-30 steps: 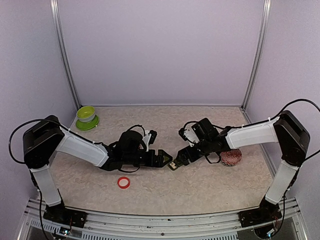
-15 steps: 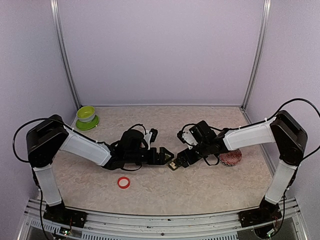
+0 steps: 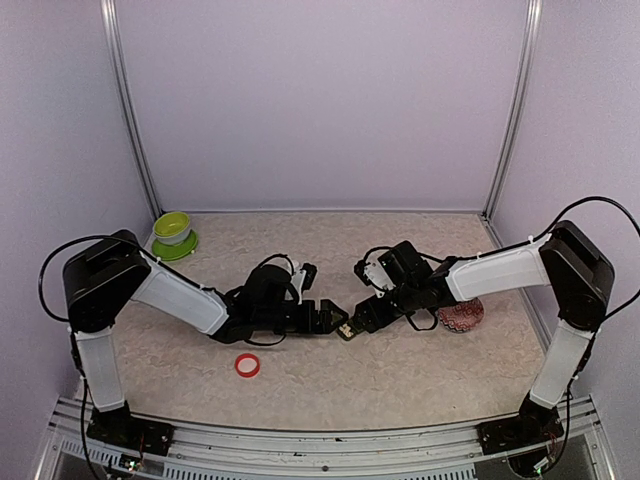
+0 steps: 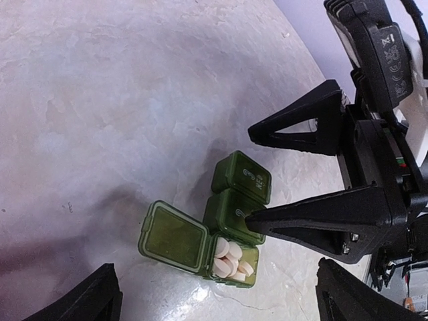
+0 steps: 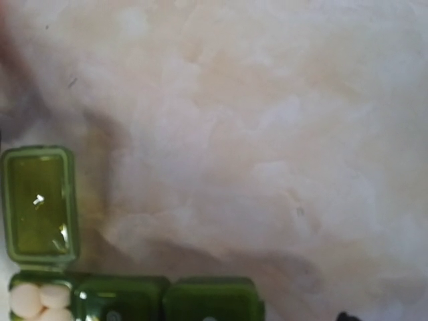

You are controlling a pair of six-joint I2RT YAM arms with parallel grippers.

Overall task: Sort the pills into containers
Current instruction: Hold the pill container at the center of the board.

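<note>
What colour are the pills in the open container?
White pills; clearest in the left wrist view.

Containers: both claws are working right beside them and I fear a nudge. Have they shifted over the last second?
No. In the top view the containers keep the same spot, up and to the right of the red ring.

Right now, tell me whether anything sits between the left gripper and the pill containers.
Nothing visible does. In the left wrist view, only bare table lies between the open left gripper and the containers. The right gripper comes at them from the far side, one finger ending at the middle of the row.
</note>
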